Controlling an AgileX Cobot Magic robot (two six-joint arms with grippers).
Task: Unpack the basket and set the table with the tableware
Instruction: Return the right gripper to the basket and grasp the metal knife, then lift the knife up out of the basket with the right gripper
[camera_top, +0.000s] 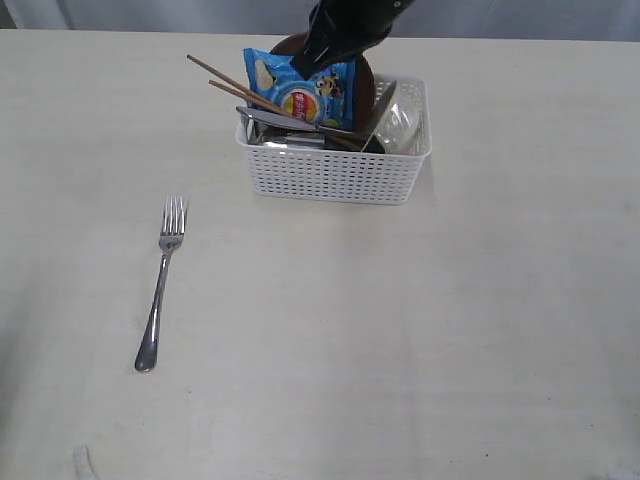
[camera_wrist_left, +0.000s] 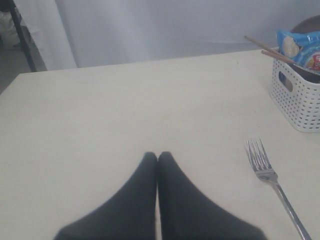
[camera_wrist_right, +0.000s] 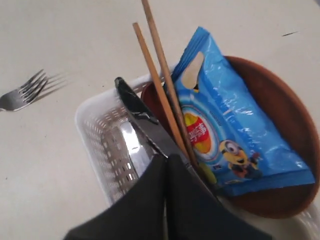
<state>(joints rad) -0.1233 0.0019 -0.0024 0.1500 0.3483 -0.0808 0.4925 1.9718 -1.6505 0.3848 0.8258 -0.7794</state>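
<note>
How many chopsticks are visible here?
2. One chopstick and a second chopstick just below it, both sticking out of the basket beside the blue snack bag. Others could be hidden inside.

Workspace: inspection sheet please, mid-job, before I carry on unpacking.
Surface: table pale, faint smudges.
Job's things: fork lies on the table, apart from the basket; chopsticks, knife and brown plate in the basket.
Clutter: blue snack bag in the basket, against the plate.
Grippers: left gripper shut, empty, above bare table; right gripper shut, over the knife.
Cables: nothing seen.
Surroundings: pale curtain behind the table.
</note>
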